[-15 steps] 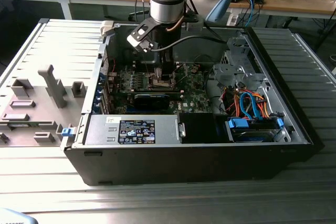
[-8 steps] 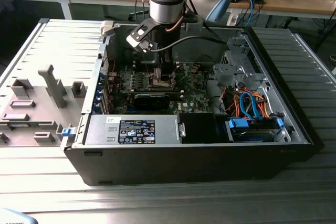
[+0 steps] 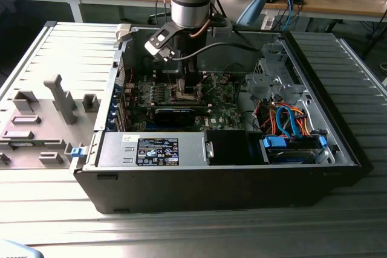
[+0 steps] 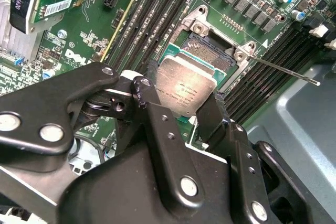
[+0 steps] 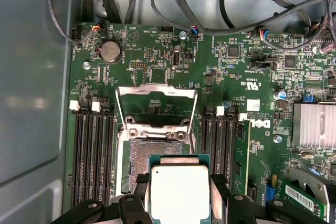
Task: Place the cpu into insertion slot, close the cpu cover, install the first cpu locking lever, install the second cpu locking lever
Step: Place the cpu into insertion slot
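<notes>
Gripper [image 5: 179,182] clamped by both fingers on the cpu [image 5: 179,199], silver top up, partly over the bare insertion slot [image 5: 149,156] of the green motherboard [image 5: 152,51], cpu cover [image 5: 157,88] hinged open beyond the slot, inside the open computer case [image 3: 211,191].

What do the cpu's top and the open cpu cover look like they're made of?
The cpu: its top looks like dull, matte grey metal with a soft, even sheen, sitting on a green board-like edge. The cpu cover: probably thin stamped steel with a brighter silvery finish, judging by the glints along its bent edges.
</notes>
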Available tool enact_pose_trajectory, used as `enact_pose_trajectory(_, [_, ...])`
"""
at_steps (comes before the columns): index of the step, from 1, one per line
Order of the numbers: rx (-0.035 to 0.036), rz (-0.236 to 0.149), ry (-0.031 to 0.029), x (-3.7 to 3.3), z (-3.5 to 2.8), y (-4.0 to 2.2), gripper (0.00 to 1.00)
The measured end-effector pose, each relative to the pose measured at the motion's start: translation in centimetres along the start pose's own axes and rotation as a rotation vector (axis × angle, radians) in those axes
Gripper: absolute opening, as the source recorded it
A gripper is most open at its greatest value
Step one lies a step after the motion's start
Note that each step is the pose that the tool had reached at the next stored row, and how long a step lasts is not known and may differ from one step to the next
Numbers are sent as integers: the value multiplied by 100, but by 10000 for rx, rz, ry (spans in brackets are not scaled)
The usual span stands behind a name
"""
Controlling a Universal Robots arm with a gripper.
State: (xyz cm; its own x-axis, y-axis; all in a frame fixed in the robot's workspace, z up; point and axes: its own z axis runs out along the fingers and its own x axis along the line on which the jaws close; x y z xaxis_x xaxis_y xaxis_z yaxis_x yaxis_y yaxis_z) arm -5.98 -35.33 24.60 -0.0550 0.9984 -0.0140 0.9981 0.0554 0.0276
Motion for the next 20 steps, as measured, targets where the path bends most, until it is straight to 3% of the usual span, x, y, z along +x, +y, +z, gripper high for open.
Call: enact_pose_trajectory(20, [1, 0, -1, 21, 66, -33, 54])
